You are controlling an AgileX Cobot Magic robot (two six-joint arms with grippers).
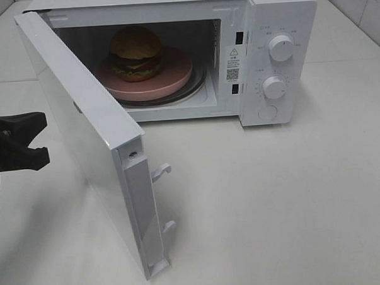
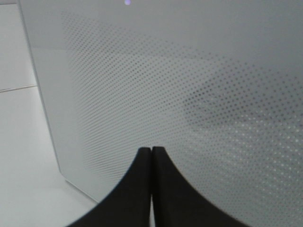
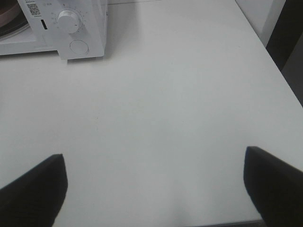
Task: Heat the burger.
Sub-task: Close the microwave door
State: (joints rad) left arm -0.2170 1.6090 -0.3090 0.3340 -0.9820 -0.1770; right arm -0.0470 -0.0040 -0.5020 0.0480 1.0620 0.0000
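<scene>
1. From high up: one microwave (image 1: 279,12), door (image 1: 82,122) swung open. Inside, one burger (image 1: 135,51) upright on one pink plate (image 1: 177,77): brown bun, green lettuce, dark patty, neatly stacked. Two knobs (image 1: 280,47), one above the other.
2. From the left wrist: left pincer (image 2: 151,152) pressed shut, gripping nothing, tips close before the dotted door pane.
3. From the right wrist: right pincer (image 3: 154,156) spread wide, empty, over the counter (image 3: 165,94), well apart from the microwave.
</scene>
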